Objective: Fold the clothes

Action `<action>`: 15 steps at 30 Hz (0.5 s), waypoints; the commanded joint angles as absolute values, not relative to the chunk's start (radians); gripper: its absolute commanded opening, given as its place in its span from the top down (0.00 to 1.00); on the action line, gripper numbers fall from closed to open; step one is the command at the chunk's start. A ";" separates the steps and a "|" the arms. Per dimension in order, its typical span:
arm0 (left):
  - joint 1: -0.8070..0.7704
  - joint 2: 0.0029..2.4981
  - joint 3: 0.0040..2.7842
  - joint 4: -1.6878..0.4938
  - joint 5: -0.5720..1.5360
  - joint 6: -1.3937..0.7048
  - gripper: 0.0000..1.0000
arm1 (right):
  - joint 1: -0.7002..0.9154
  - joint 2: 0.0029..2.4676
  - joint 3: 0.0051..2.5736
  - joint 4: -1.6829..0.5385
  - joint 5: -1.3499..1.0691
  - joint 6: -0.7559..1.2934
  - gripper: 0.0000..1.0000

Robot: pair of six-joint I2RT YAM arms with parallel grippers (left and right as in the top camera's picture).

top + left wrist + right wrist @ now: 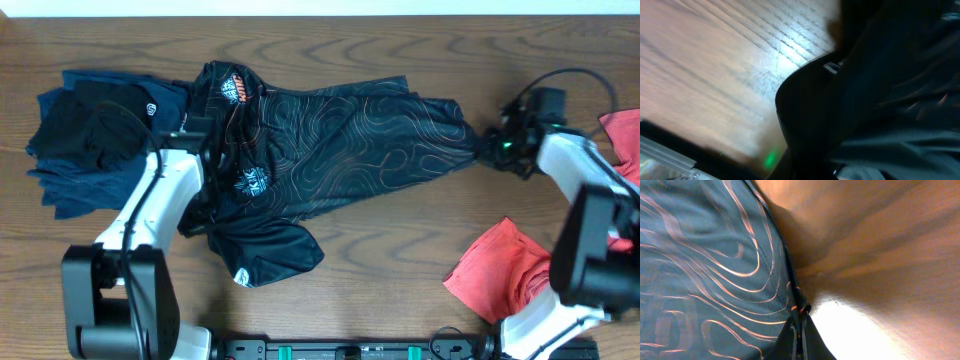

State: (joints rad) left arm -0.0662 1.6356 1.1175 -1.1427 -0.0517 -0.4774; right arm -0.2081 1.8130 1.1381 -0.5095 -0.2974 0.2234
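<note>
The black sports shirt (340, 140) with thin orange contour lines lies stretched across the middle of the table, logos at its left end. My left gripper (210, 140) is raised over the table at the shirt's bunched left part and appears shut on it. In the left wrist view, dark fabric (880, 100) hangs close over the lens and hides the fingers. My right gripper (493, 146) is shut on the shirt's right edge, pulled to a point. The right wrist view shows the closed fingers (800, 330) pinching the lined fabric (705, 265).
A pile of navy and black garments (95, 130) lies at the far left, touching the shirt. A red garment (500, 272) lies at the front right by the right arm's base. Another red one (625, 140) is at the right edge.
</note>
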 commanded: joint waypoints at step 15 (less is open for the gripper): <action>-0.008 1.369 2.026 -1.332 0.022 -0.286 0.94 | -0.388 1.214 1.605 -0.736 -0.284 0.200 0.99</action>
State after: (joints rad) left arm -0.0402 1.4063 1.9171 -1.3312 0.0319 -0.3061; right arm -0.3759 1.2377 1.5604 -0.7242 -0.2996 0.2161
